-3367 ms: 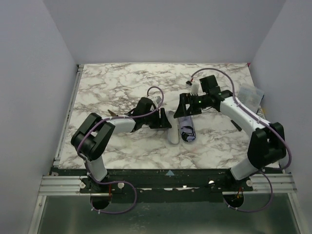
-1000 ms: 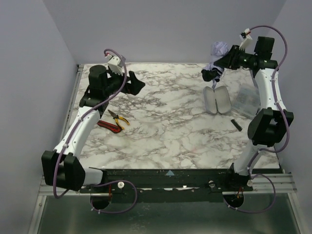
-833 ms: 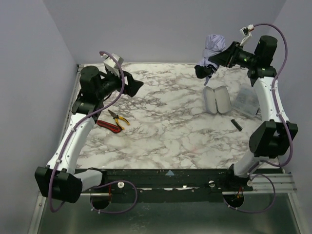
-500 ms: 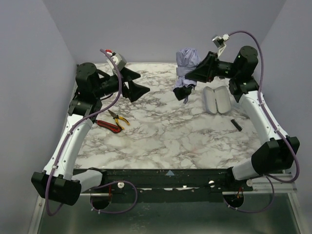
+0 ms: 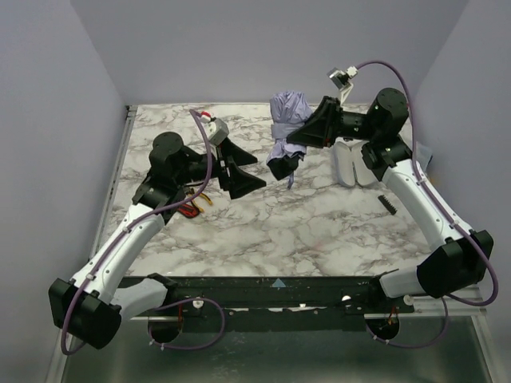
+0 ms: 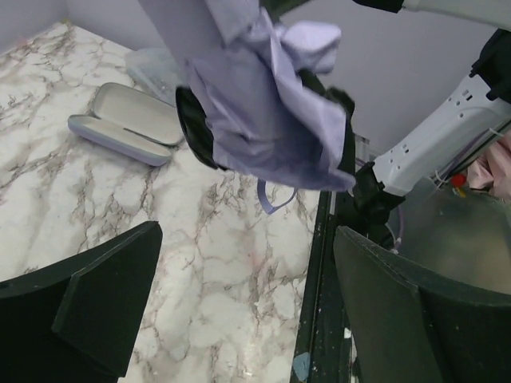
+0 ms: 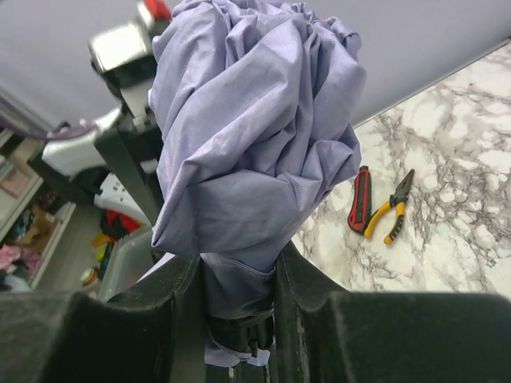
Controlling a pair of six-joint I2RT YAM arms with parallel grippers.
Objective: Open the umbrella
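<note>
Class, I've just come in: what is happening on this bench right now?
The right end effector grips the umbrella and holds it up above the table, its lavender fabric bunched and not yet opened. The left end effector is open, raised off the table and facing the umbrella without touching it. An open glasses case and pliers lie on the table.

You see the umbrella [image 5: 284, 128] clamped between the fingers of your right pincer [image 5: 297, 137], lifted clear of the desk [image 5: 279, 231]. Your left pincer [image 5: 249, 169] sits just left of it, not touching, with its jaws spread toward it. The case [image 5: 354, 162] lies on the desk right of the right pincer. The pliers [image 5: 196, 203] lie left of the left pincer.
</note>
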